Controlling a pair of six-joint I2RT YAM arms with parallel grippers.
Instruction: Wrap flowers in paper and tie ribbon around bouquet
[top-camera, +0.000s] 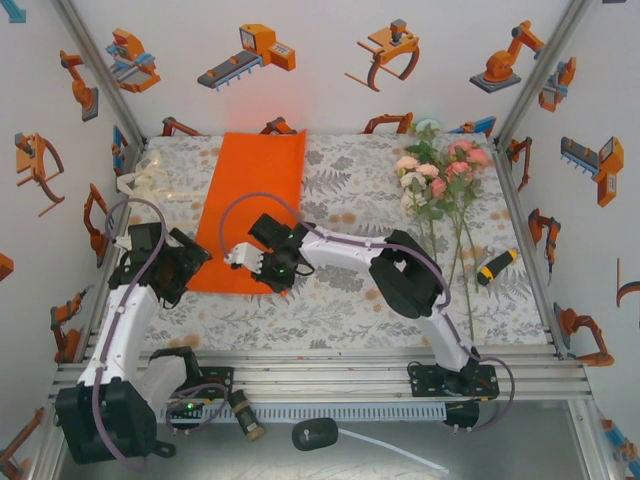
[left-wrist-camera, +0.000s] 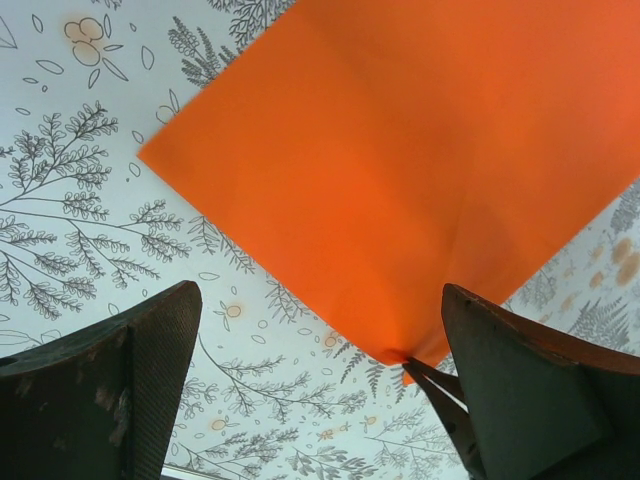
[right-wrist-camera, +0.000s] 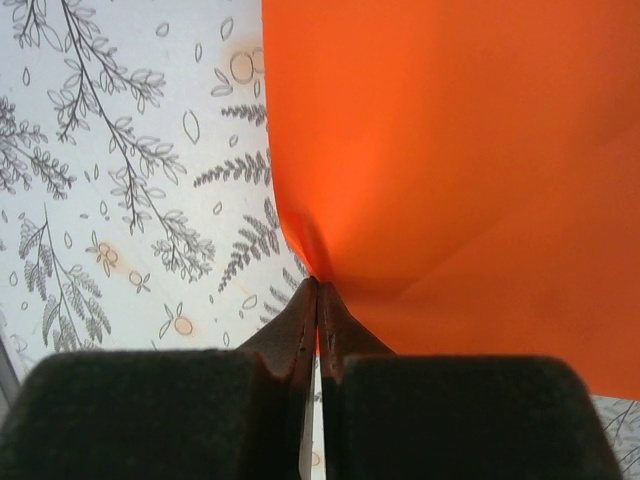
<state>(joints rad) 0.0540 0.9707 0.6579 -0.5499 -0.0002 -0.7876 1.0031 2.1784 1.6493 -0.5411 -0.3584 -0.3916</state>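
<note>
Within right hand (right-wrist-camera: 318, 290), paper (right-wrist-camera: 450, 150) corner, in view

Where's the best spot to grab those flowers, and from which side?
Probably the bare stems of the flowers, just below the leaves, coming straight down with jaws across them. They lie flat, heads toward the far edge, thin stems pointing back toward the arms.

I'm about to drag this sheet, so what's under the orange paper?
At the near corner pinched by the right fingers, the paper curls up off the leaf-print tablecloth. The rest lies flat, so anything beneath it is covered.
</note>
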